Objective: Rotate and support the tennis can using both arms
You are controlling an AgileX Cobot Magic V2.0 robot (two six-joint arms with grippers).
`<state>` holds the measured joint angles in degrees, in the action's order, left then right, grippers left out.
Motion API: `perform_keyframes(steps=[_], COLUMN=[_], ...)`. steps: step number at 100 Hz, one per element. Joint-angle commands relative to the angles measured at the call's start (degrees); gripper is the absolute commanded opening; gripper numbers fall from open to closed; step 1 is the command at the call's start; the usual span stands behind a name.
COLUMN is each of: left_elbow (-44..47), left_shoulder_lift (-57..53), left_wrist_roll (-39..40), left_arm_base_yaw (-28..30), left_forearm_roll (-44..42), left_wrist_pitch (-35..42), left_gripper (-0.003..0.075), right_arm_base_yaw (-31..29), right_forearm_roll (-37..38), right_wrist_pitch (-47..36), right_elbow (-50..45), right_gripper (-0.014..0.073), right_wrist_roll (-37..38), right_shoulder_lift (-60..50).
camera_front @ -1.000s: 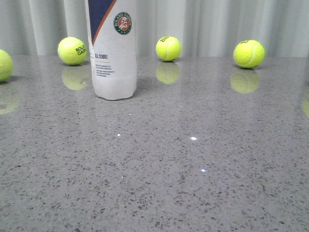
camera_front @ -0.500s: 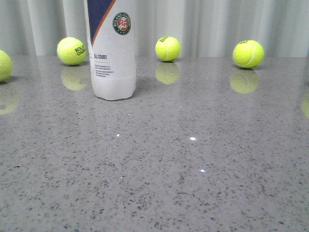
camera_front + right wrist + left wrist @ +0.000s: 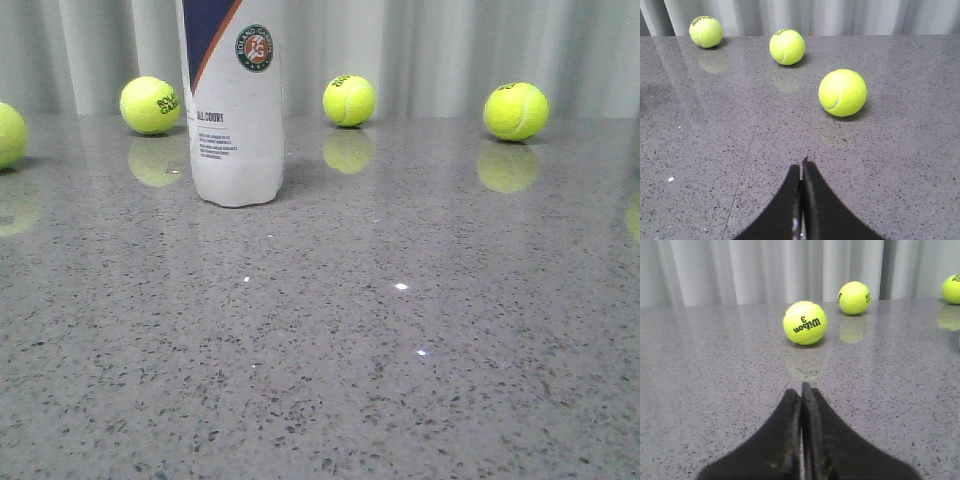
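The left gripper (image 3: 801, 390) is clenched, its two black fingers pressed flat together with nothing between them, hanging low over the grey speckled table (image 3: 715, 365). Ahead of it lies a tennis ball printed "Roland Garros" (image 3: 805, 322), apart from the fingertips; a second ball (image 3: 854, 297) sits farther back near the curtain (image 3: 740, 270), and a third (image 3: 952, 288) is cut by the frame edge.

The right gripper (image 3: 801, 167) is likewise clenched on nothing. Three balls lie before it: the nearest (image 3: 842, 92), one farther back (image 3: 787, 47), and one by the curtain (image 3: 705, 31). None touches the gripper.

In the front view neither arm shows. The tennis can (image 3: 235, 110) stands upright on the table toward the left, its top out of frame, the round red-green emblem (image 3: 254, 47) facing the camera. Four balls are seen there: one at the left edge (image 3: 8, 135), one just behind and left of the can (image 3: 150, 105), one behind and right of it (image 3: 349, 100), and one well to the right (image 3: 515, 110). Nothing touches the can.
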<state>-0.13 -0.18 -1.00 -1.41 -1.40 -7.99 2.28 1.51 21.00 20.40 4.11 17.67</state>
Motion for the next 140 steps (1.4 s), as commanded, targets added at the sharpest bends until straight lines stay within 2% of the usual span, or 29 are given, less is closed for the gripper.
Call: perform_keyframes(steps=[1, 44, 57, 81, 90, 103, 114, 140], left_elbow=[2.6, 2.6, 2.6, 2.6, 2.6, 2.6, 2.6, 2.6], left_shoulder_lift=[-2.3, -2.3, -2.3, -2.3, -2.3, -2.3, -2.3, -2.3], left_wrist_roll=[0.5, 0.5, 0.5, 0.5, 0.5, 0.5, 0.5, 0.5], left_arm_base_yaw=[-0.4, -0.4, -0.4, -0.4, -0.4, -0.3, -0.3, -0.3], left_forearm_roll=[0.6, 0.6, 0.6, 0.6, 0.6, 0.6, 0.6, 0.6], left_wrist_pitch=[4.6, 4.6, 4.6, 4.6, 4.6, 4.6, 4.6, 4.6], left_gripper=[-0.0021, -0.0021, -0.0021, -0.0021, -0.0021, -0.0021, -0.0021, -0.0021], right_arm_base_yaw=[-0.3, -0.3, -0.3, -0.3, -0.3, -1.5, -3.5, -4.5], right_forearm_roll=[0.2, 0.2, 4.2, 4.3, 3.6, -0.7, -0.9, -0.9], right_wrist_pitch=[-4.0, -4.0, -4.0, -4.9, -8.2, -18.8, -26.9, -28.3], right_elbow=[1.4, 1.4, 1.4, 1.4, -0.2, -4.7, -9.8, -20.5], right_gripper=[-0.0058, -0.0058, -0.0058, -0.0058, -0.0058, -0.0058, -0.0058, -0.0058], right_wrist_roll=[-0.4, -0.4, -1.1, -1.1, -1.1, -1.1, -1.1, -1.0], right_shoulder_lift=[0.2, 0.2, 0.2, 0.2, 0.2, -0.9, -4.1, -13.1])
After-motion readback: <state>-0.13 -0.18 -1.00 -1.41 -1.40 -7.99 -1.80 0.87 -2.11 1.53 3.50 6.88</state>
